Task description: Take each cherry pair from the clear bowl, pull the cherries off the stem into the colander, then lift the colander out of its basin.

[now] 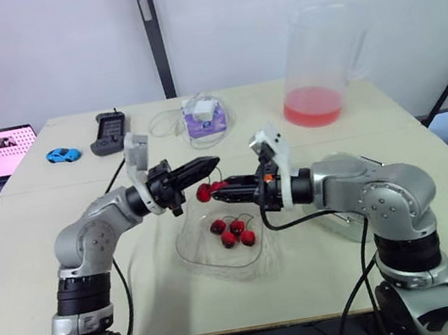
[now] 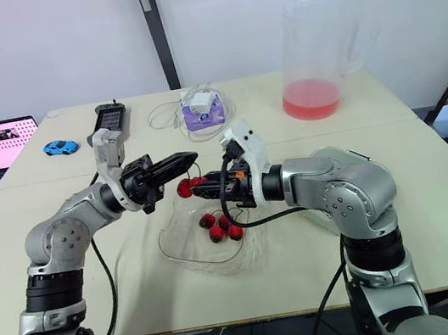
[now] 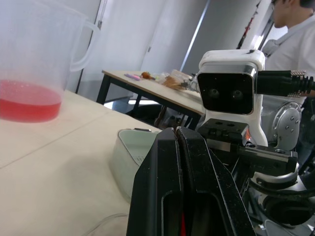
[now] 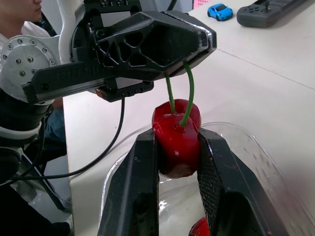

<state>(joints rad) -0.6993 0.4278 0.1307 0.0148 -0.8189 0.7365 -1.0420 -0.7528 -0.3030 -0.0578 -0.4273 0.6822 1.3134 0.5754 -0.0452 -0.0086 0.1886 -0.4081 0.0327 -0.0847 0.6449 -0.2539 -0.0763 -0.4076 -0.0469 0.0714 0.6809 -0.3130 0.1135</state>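
1. One pale bench (image 1: 44, 275) carries everything.
2. Toward its far right side stands a clear pitcher (image 1: 316, 49) with red liquid in the bottom.
3. Near the front middle sits the clear bowl (image 1: 194, 254), below both arms.
4. Right of the bowl stands a pale basin (image 3: 129, 160), partly hidden behind the right arm.
5. Pinched tight, the left fingers (image 1: 209, 165) hold the green stems of the cherry pair (image 4: 177, 135).
6. Clamped narrow on the front cherry, the right fingers (image 1: 220, 187) meet the left fingers almost tip to tip above the bowl.
7. Between them the cherry pair hangs in the air, stems up, with the second cherry just behind the first.
8. Several loose cherries (image 1: 233, 230) lie together in the bowl.
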